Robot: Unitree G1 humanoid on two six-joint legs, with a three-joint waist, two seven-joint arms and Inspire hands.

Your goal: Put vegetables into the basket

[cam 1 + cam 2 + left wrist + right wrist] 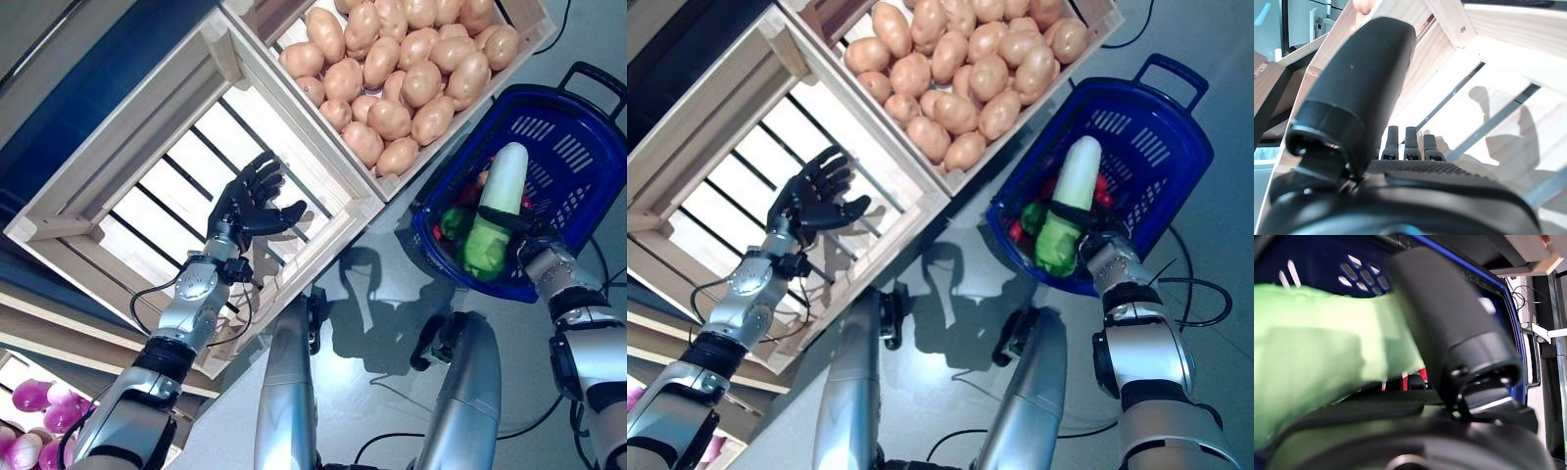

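A blue plastic basket (pixel 578 147) with a black handle stands on the floor at the right. My right hand (pixel 519 235) is opening around a long white and green vegetable (pixel 495 201), a leek or cabbage stalk, upright over the basket's near side. In the right wrist view the green end (pixel 1317 367) fills my palm under the thumb (pixel 1449 318). Red and green vegetables (pixel 453 223) lie inside the basket. My left hand (pixel 250 201) hovers open over the empty wooden crate (pixel 108 186), holding nothing.
A second wooden crate (pixel 529 24) full of potatoes (pixel 392 69) sits between the empty crate and the basket. Purple onions (pixel 29 397) show on a lower shelf at the far left. Grey floor lies below the crates.
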